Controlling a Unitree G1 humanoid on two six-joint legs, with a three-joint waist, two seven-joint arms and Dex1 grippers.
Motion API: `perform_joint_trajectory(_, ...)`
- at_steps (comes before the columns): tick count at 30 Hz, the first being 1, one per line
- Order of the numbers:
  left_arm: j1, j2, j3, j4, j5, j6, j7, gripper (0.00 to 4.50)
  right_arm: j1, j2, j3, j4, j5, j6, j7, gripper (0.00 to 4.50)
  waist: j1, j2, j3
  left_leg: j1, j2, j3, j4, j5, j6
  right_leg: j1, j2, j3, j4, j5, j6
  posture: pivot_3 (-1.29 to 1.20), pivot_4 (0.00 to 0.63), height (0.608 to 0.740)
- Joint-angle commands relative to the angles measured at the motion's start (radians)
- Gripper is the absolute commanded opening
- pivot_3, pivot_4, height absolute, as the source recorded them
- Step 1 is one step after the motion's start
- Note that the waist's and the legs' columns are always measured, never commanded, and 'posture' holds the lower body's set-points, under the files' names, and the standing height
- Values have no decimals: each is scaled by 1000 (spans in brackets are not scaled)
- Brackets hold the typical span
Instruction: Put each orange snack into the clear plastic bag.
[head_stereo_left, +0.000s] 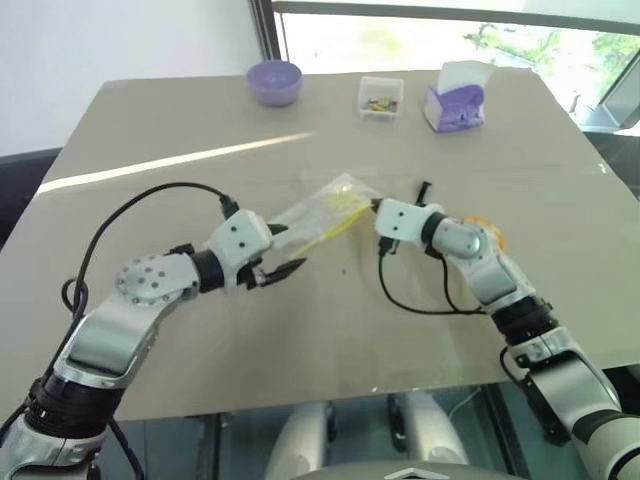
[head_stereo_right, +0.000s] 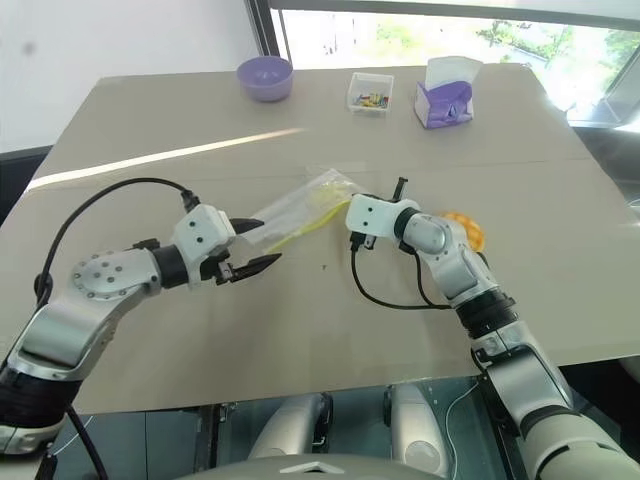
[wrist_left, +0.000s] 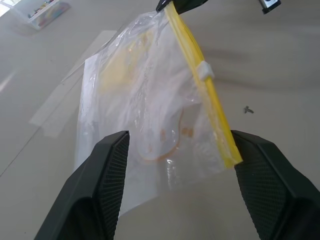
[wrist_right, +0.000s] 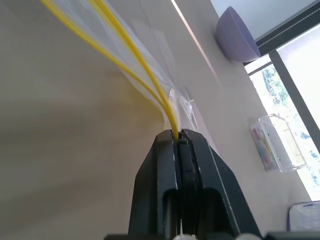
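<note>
Fingers: right pair (wrist_right: 181, 165) clamped on clear plastic bag (wrist_left: 150, 105) seal; left pair (wrist_left: 100, 185) spread apart.
Tan tabletop (head_stereo_left: 300, 340); window beyond far edge.

Round orange-yellow snack (head_stereo_right: 466, 229): mostly hidden behind the right arm's silver forearm; grid pattern too small to tell.
Small clear plastic box (head_stereo_left: 380, 97), beyond the snack: coloured contents too small to identify.
Clear plastic zip bag with yellow seal strip (wrist_left: 160, 100): printed orange marking blurred; contents uncertain.
</note>
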Motion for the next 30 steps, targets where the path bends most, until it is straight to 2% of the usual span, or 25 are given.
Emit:
perform_joint_trajectory(1, -17, -12, 0, -4, 26, -7, -18, 3297, -19, 7, -4, -71, 9, 15, 7, 0, -1, 0, 0, 0, 0, 0, 0, 0, 0, 0, 0, 0, 0, 0, 0, 0, 150, 740)
perform_joint_trajectory(10, -31, -49, -7, 4, 64, -6, -45, 3297, -14, 14, 6, -99, 4, 48, 19, 0, -1, 0, 0, 0, 0, 0, 2, 0, 0, 0, 0, 0, 2, 0, 0, 0, 150, 740)
perform_joint_trajectory(13, -40, -65, -7, -3, 65, 4, -49, 2498, -15, 15, 7, -98, 4, 53, 22, 0, -1, 0, 0, 0, 0, 0, 2, 0, 0, 0, 0, 0, 4, 0, 0, 0, 150, 740)
perform_joint_trajectory(18, -40, -76, 2, -17, 69, 18, -57, 160, -15, 14, 9, -96, 5, 61, 24, 0, -2, 0, 0, 1, 0, 0, 4, 0, 0, 0, 0, 0, 6, 0, 0, 0, 150, 740)
perform_joint_trajectory(26, -46, -85, 37, 9, 40, 31, -75, 65, -3, 19, -12, -119, 45, 108, 53, 0, -2, 0, 0, 1, 0, 0, 10, 0, 0, 0, 0, 1, 12, 0, 0, 0, 150, 740)
perform_joint_trajectory(28, -49, -83, 48, 24, 29, 16, -96, 0, 2, 17, -23, -137, 72, 131, 71, 588, -2, 0, 0, 1, 0, 0, 12, -1, 1, 0, 0, 1, 14, 0, 0, 0, 150, 740)
perform_joint_trajectory(30, -56, -74, 51, 49, 47, -44, -119, 0, 17, 11, -33, -163, 91, 138, 76, 981, -2, 0, 0, 1, 0, 0, 14, -2, 4, 0, 0, 0, 15, 0, 0, 0, 150, 740)
